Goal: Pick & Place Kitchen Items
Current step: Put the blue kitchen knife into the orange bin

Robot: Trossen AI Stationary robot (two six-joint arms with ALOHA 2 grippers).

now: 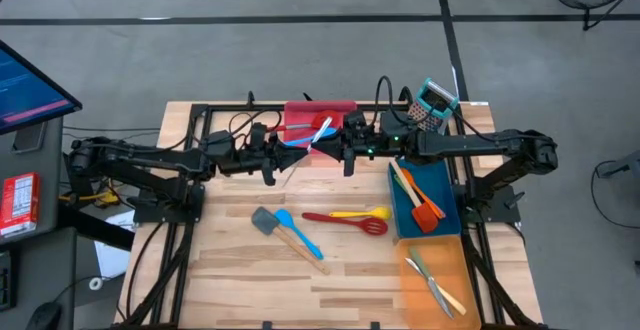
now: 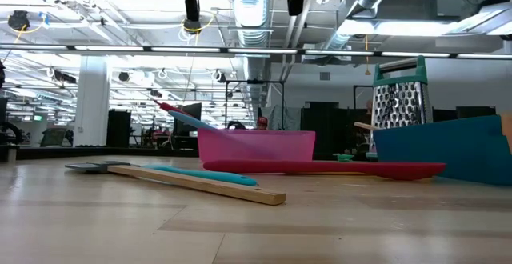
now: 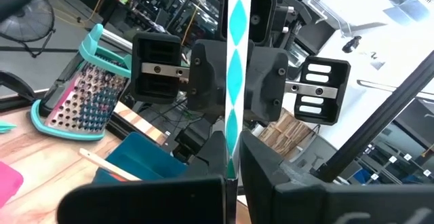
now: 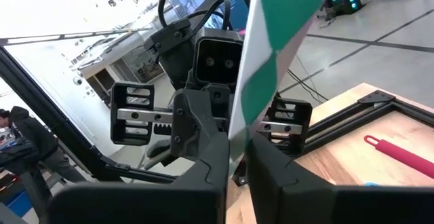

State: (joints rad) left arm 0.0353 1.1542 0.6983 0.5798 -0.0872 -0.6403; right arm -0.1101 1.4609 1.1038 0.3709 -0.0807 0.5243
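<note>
A slim utensil with a teal-and-white striped handle (image 1: 321,131) hangs in the air over the red tray (image 1: 340,110) at the table's far middle. My left gripper (image 1: 303,149) comes at it from the table's left and my right gripper (image 1: 329,142) from the right. They face each other tip to tip, both shut on it. On the table lie a grey spatula with a wooden handle (image 1: 268,221), a blue spatula (image 1: 300,235), a red slotted spoon (image 1: 347,220) and a yellow spoon (image 1: 364,212). My left gripper pinches the striped handle (image 3: 231,157) between its two fingers, which come level from the table's left and lie across the handle. The handle runs on past the fingers and is clear of the tray and table. My right gripper pinches the same striped handle (image 4: 239,137) between its two fingers, level from the table's right and across it. The handle's free end (image 4: 285,7) sticks out beyond the fingers. The spot lies close beside the left gripper's hold.
A blue tray (image 1: 436,182) with an orange spatula and wooden-handled utensils stands at the right, with an orange tray (image 1: 412,295) holding cutlery in front of it. A teal-topped grater (image 1: 433,104) stands at the far right corner. Bare wood lies near the front left.
</note>
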